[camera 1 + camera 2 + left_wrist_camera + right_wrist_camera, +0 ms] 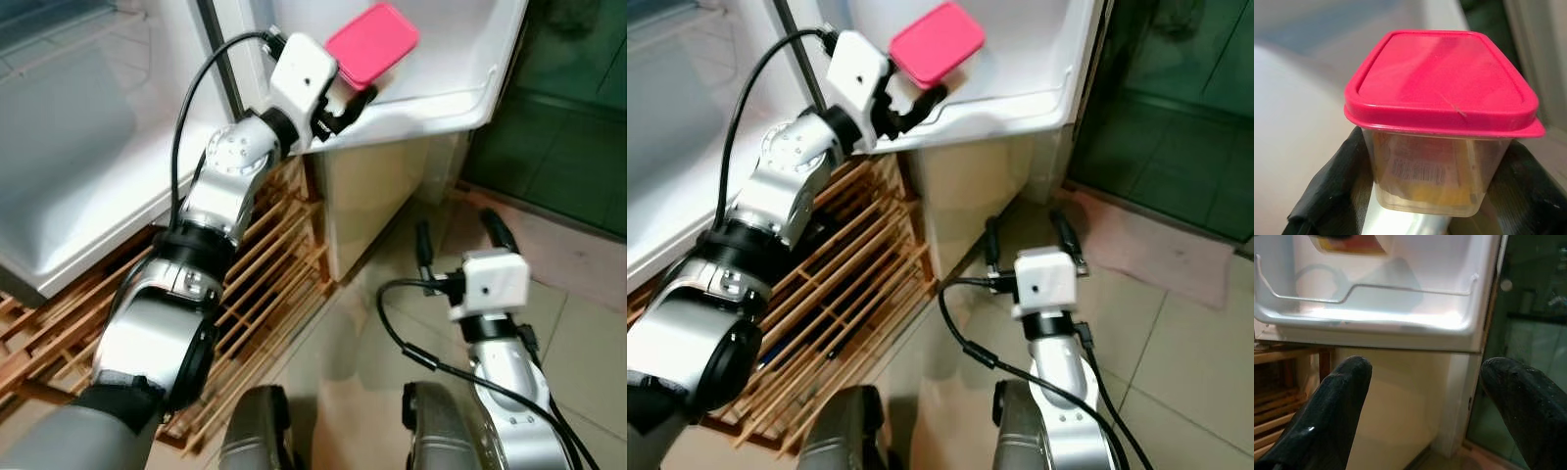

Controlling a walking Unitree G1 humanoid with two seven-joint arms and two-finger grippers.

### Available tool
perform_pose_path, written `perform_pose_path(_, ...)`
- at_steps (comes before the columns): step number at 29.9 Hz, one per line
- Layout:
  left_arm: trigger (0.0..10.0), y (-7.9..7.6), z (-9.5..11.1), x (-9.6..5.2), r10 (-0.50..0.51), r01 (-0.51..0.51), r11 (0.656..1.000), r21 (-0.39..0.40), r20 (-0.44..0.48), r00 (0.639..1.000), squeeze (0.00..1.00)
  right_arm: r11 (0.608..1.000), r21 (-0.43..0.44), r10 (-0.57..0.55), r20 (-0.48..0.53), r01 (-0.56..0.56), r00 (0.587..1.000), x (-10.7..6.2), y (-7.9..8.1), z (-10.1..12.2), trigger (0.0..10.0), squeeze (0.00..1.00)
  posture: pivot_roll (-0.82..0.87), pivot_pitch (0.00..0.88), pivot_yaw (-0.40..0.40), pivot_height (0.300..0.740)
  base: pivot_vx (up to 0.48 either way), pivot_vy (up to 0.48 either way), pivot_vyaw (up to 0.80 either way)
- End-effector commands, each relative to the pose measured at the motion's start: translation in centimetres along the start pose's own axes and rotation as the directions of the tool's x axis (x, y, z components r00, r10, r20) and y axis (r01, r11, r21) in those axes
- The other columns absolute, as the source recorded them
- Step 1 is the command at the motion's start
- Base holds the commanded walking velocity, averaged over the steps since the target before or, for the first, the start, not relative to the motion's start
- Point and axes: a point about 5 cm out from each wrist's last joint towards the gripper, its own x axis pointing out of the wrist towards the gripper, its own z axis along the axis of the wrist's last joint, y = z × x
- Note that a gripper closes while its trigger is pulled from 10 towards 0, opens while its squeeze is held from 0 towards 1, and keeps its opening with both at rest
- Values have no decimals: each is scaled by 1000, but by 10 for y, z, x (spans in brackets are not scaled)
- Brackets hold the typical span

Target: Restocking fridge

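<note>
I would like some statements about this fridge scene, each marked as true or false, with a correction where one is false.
1. The left gripper holds a clear plastic container with a pink lid. True.
2. The container rests on the tiled floor. False: it is held up at the white fridge door shelf.
3. The right gripper holds a bottle. False: it is open, with nothing between its fingers.
4. A wooden slatted rack stands under the left arm. True.
5. The container's lid is off. False: the lid is on.
</note>
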Motion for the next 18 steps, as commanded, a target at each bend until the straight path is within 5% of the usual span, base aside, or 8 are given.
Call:
perform_pose_path(1,10000,1,1,1,-59,59,997,56,-15,998,0,1000,-11,-1,1,1,1000,-10,4,8,10000,0,-270,140,202,609,0,0,0)
perform_pose_path(9,10000,7,16,10,-75,72,995,69,43,996,0,998,-35,-52,-48,50,997,-33,-1,12,10000,0,-340,172,219,609,0,0,0)
perform_pose_path(18,10000,-10,15,2,-176,206,961,-183,167,970,0,995,-65,-84,-69,79,994,-34,-12,11,10000,0,-349,133,189,609,0,0,0)
